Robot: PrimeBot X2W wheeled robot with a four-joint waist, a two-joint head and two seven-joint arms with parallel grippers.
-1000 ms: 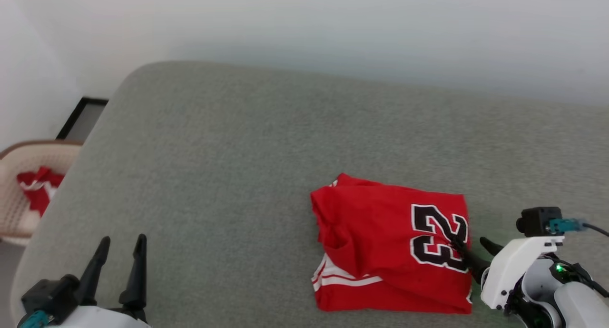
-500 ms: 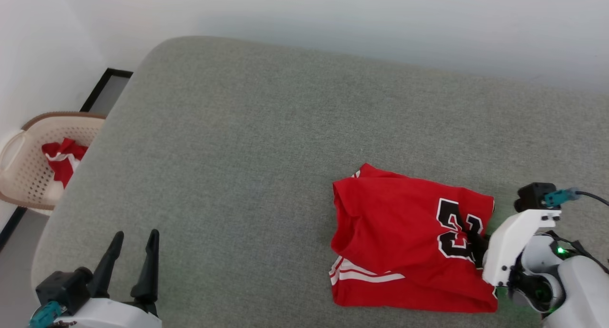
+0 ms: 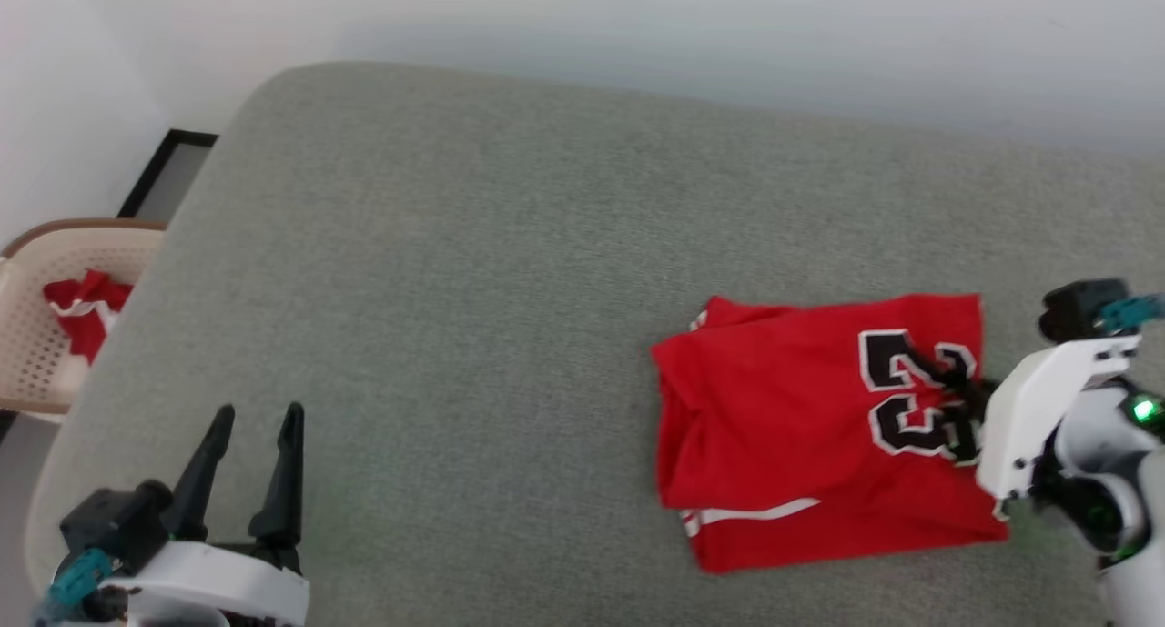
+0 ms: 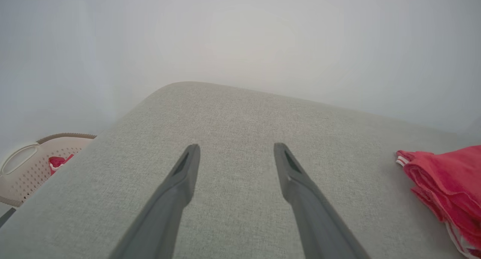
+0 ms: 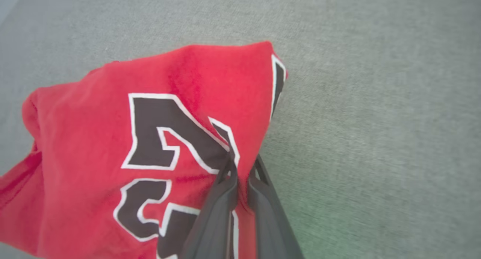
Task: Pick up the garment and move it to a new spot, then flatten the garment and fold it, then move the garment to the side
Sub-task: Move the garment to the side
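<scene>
**A:** Head view first. What do we have on the grey cushion [image 3: 455, 272]?

**B:** We see the garment [image 3: 792, 427], red and folded with its black number up, lying toward four o'clock. At three o'clock the right gripper [image 3: 951, 386] has its fingers together in the print. At seven o'clock the left gripper [image 3: 258, 413] stands with its fingers spread, holding nothing.

**A:** Any containers?

**B:** At nine o'clock, off the cushion's edge, a pale perforated basket [image 3: 27, 372] holds a bundle of red cloth [image 3: 82, 308] with white trim.

**A:** Left wrist view?

**B:** We look along the parted left gripper [image 4: 236, 146]. The basket [image 4: 22, 176] is at eight o'clock with red cloth [image 4: 56, 163] inside, and the garment [image 4: 447, 184] is at four o'clock.

**A:** Right wrist view?

**B:** The right gripper [image 5: 243, 165] pinches a fold of the garment [image 5: 82, 138] beside the number. The cushion [image 5: 375, 138] is bare toward three o'clock.
</scene>
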